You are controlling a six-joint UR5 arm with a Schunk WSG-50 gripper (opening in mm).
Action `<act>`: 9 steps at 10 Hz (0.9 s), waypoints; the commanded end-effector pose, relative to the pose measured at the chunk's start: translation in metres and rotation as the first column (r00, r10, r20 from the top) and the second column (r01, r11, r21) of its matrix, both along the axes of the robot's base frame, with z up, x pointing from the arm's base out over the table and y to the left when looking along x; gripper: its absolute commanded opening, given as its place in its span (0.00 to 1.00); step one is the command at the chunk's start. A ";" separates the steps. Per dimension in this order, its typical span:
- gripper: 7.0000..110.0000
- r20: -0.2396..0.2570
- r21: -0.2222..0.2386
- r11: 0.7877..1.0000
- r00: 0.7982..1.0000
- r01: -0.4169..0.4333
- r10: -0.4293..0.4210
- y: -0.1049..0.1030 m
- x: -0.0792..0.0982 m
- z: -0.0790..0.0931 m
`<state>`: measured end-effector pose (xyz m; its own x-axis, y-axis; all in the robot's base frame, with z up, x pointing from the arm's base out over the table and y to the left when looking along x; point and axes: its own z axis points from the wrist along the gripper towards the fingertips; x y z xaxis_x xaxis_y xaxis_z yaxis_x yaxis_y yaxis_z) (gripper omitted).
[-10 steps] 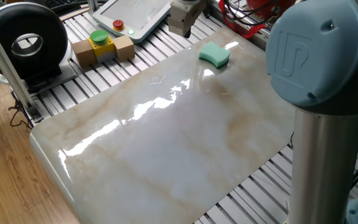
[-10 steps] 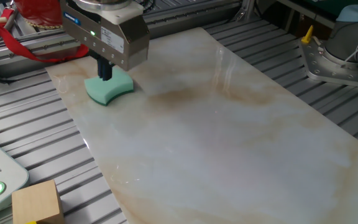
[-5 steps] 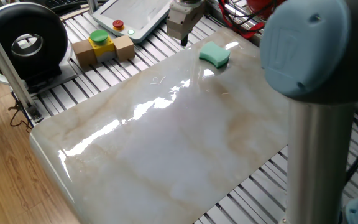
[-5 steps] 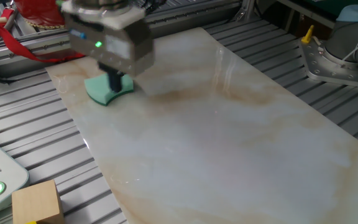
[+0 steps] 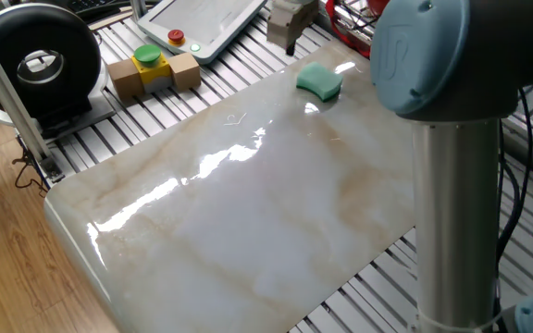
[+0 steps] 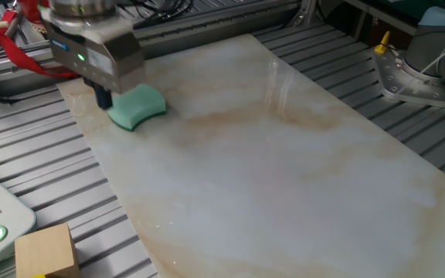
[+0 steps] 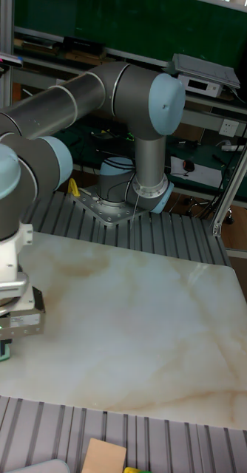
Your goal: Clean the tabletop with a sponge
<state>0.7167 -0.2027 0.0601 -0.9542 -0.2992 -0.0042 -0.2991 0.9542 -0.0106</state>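
While lying flat near one far corner of the tabletop (image 6: 284, 170), sponge (image 6: 137, 106): teal-green foam block, resting on the marble slab close to its edge, uncovered and ungripped. Gripper (image 6: 102, 98): hanging just beside the sponge on the slab's edge side, dark fingertips pointing down close to the surface, a green light glowing on the grey housing above; jaws nearly shut, fingers pressed together as one dark block; holding nothing visible. Same gripper (image 5: 291, 39) in one fixed view: showing at the top edge, standing near the sponge (image 5: 320, 81) but apart from it. Tabletop (image 5: 248, 213): glossy, white-grey with beige-brown veins, reflecting bright light streaks. Slatted aluminium frame (image 6: 45, 177): surrounding the slab. Wooden blocks with yellow-and-green button (image 5: 152, 67): sitting on the frame well apart from the sponge. White pendant with red button (image 5: 197, 23): lying on the frame beyond the blocks. Arm (image 7: 86, 96): grey tubes with pale blue joint caps, reaching over from its base behind the slab in the tall fixed view.
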 end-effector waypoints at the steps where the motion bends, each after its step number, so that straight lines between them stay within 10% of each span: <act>1: 0.00 -0.050 -0.032 0.997 0.996 0.069 -0.071 -0.036 -0.021 -0.011; 4: 0.00 -0.074 0.001 0.991 0.989 0.130 -0.130 -0.036 -0.059 -0.026; 9: 0.00 0.018 -0.006 0.981 0.981 0.196 -0.195 -0.022 -0.046 -0.033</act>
<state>0.6670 -0.2302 0.0314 -0.9875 -0.1554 0.0276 -0.1558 0.9877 -0.0124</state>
